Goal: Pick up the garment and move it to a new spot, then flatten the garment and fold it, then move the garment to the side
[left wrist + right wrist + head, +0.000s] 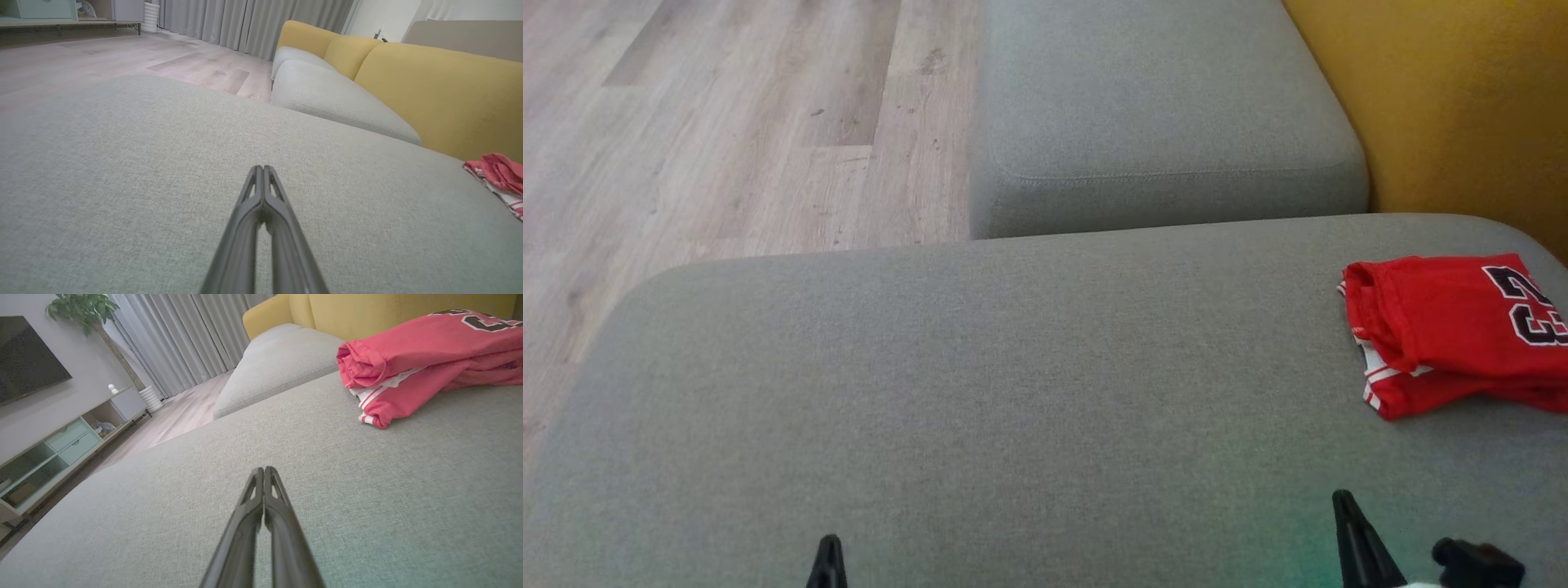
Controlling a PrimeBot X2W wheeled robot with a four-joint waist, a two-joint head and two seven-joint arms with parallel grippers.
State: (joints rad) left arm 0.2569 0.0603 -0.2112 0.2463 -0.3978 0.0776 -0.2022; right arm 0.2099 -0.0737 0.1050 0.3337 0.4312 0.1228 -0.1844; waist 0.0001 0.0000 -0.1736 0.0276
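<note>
The garment, a red mesh jersey with dark numerals and red-and-white striped bands, lies folded in a bundle at the right edge of the grey sofa seat. In the right wrist view the garment sits ahead and to the right; in the left wrist view the garment peeks in at the far right. My left gripper is shut and empty near the seat's front edge, far left of the garment. My right gripper is shut and empty, a short way in front of the garment. Both pairs of fingers are pressed together.
A second grey cushion lies behind the seat, with a yellow backrest to the right. Wooden floor stretches to the left. A TV cabinet, a plant and grey curtains stand further off.
</note>
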